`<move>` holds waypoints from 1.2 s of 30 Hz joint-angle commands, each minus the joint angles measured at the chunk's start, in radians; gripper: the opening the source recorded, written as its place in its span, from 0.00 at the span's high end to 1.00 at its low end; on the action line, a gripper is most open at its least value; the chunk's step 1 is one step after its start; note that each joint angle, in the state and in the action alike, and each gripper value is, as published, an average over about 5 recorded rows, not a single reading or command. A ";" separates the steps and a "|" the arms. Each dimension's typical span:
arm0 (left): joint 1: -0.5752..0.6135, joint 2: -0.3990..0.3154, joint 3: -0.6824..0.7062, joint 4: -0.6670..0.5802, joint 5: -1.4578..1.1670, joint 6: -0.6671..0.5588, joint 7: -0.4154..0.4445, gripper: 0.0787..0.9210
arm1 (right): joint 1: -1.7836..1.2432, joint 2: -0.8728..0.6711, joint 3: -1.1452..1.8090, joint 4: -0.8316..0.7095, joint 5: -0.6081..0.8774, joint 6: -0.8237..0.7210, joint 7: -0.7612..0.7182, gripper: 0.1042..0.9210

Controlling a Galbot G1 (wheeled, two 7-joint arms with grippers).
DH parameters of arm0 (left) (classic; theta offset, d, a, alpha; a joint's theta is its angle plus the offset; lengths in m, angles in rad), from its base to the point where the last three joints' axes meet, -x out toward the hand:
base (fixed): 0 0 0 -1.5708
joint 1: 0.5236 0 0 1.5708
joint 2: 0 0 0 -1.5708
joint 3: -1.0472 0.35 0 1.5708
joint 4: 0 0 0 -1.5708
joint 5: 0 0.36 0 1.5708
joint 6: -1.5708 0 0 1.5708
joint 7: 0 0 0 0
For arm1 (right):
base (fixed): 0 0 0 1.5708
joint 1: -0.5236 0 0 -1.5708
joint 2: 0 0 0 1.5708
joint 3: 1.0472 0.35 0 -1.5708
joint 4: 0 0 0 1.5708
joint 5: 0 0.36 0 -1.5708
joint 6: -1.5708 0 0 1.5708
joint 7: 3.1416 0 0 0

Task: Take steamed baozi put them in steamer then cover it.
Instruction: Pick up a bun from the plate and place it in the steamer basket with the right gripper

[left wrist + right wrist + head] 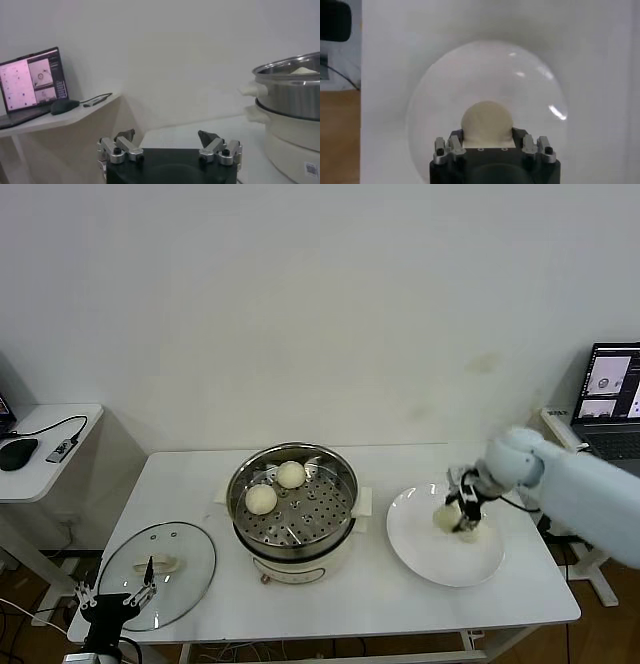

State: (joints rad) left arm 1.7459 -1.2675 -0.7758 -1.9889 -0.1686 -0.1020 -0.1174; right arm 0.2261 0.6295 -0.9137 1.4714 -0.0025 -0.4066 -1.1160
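- Right of the steamer, over the plate, the right gripper has its jaws clenched on a bun.
- Another bun lies on the plate just beyond it.
- Inside the steamer sit two buns.
- Left of the steamer, by the glass lid, the left gripper waits, jaws released.

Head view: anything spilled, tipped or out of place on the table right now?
Nothing stands out. Two baozi sit on the tray in the steamer, the glass lid lies flat beside it, and the right gripper is closed on a baozi over the plate. No spills.
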 commanded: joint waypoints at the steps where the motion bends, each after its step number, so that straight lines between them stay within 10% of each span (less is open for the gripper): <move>1: 0.000 0.003 0.000 -0.002 -0.001 0.001 0.001 0.12 | 0.296 0.055 -0.103 0.009 0.123 -0.003 -0.009 0.39; 20: -0.003 0.009 -0.024 -0.017 -0.008 0.002 0.001 0.12 | 0.359 0.512 -0.268 -0.024 0.305 0.177 0.054 0.38; 36: -0.007 0.002 -0.035 -0.016 -0.011 -0.004 -0.001 0.12 | 0.337 0.714 -0.406 -0.121 0.089 0.456 0.071 0.37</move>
State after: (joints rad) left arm 1.7387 -1.2667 -0.8093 -2.0060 -0.1800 -0.1057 -0.1184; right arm 0.5584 1.2389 -1.2634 1.3811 0.1523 -0.0794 -1.0523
